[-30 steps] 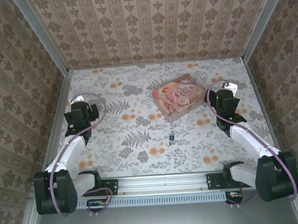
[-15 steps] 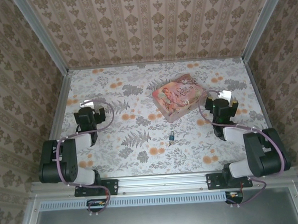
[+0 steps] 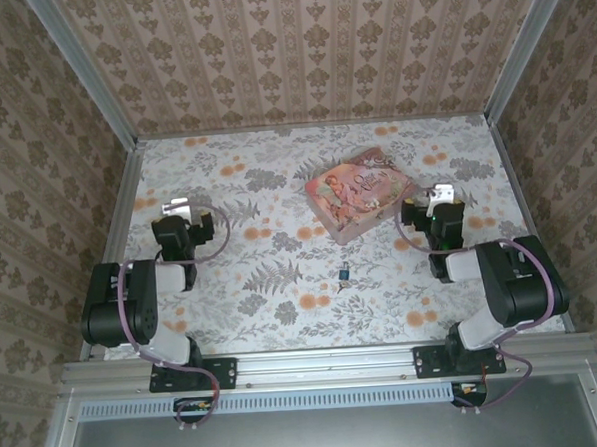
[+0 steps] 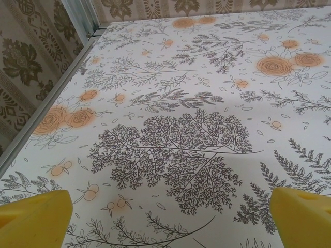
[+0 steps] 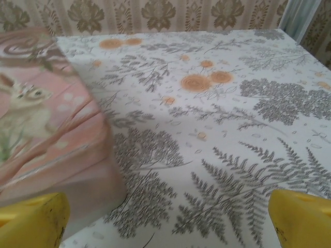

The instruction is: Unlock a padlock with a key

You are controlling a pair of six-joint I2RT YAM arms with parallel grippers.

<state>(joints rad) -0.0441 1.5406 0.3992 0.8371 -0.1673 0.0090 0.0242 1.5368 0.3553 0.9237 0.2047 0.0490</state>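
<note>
The padlock (image 3: pixel 343 273) is a tiny dark bluish speck on the floral tabletop, near the middle and in front of the pink tin. A thin dark sliver just near-left of it looks like the key (image 3: pixel 339 286); it is too small to be sure. My left gripper (image 3: pixel 185 221) sits low at the left, far from the lock. Its yellow fingertips (image 4: pixel 36 217) stand wide apart over bare pattern, so the left gripper (image 4: pixel 170 219) is open and empty. My right gripper (image 3: pixel 433 216) is right of the tin, open and empty (image 5: pixel 168 222).
The pink picture tin (image 3: pixel 360 193) lies behind the lock, and its corner (image 5: pixel 41 134) is close to my right gripper's left fingertip (image 5: pixel 31 219). Patterned walls and a metal rail (image 4: pixel 77 15) close in the table. Both arms are folded back by their bases.
Both arms have swung their elbows forward and down, drawing the grippers lower and slightly inward. The lock, key and tin have not moved. Both grippers stay open.
</note>
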